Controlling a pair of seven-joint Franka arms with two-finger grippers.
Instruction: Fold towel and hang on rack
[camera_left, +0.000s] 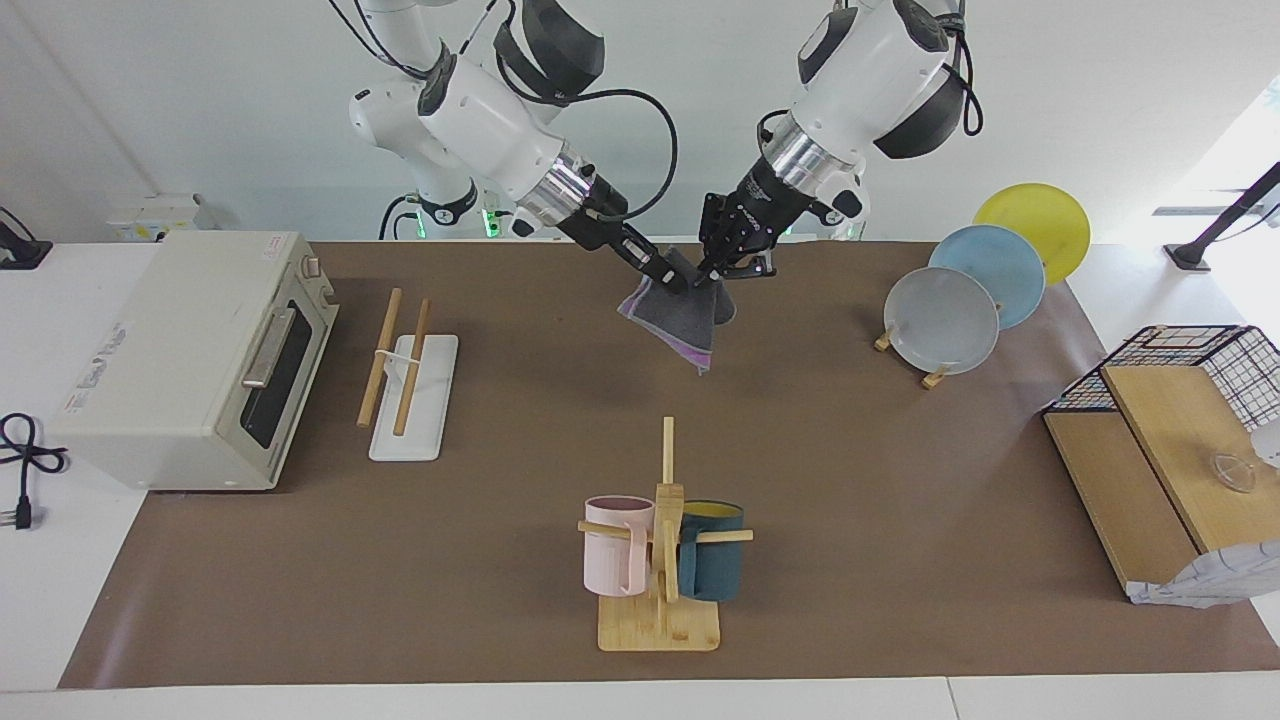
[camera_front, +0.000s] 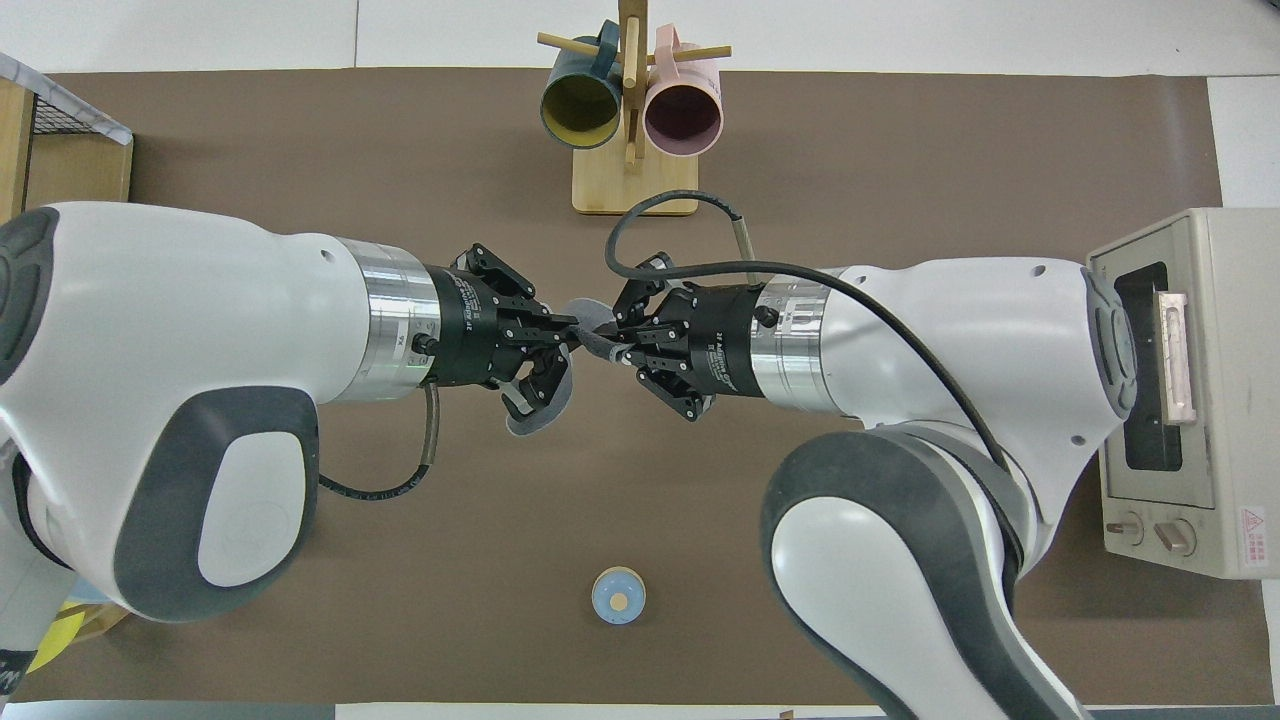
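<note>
one towel (camera_left: 682, 325) between two grippers, left (camera_left: 712, 274) and right (camera_left: 674, 278); one rack (camera_left: 412, 385); two mugs (camera_left: 617, 545); three plates (camera_left: 941, 321); one oven (camera_left: 190, 358).

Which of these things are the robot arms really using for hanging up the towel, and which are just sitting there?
Part of the job:
the towel, held up over the table by both grippers
the left gripper
the right gripper
the rack, beside the toaster oven, nothing on it yet

Just sitting there:
the toaster oven
the mug tree with two mugs
the plate stand
the wire basket
</note>
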